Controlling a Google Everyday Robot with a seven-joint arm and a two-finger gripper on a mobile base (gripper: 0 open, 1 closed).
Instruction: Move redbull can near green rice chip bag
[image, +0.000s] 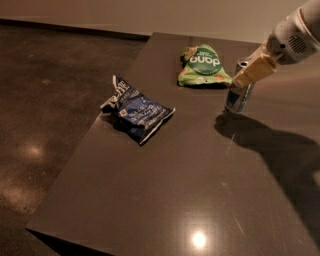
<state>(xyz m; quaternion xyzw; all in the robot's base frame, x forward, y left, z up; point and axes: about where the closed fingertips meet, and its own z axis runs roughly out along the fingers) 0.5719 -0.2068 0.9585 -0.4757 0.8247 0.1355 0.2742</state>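
The redbull can (237, 98) is held upright just above the dark table (200, 190), just right of the green rice chip bag (202, 67), which lies flat near the table's far edge. A narrow gap separates the can from the bag's right corner. My gripper (245, 75) comes in from the upper right and is shut on the top part of the can. Its tan near finger (256, 69) covers the can's upper right side; the far finger is hidden behind the can.
A dark blue chip bag (140, 110) with white print lies on the left part of the table, near its left edge. The arm's shadow falls across the table's right side. Dark floor (45, 100) lies to the left.
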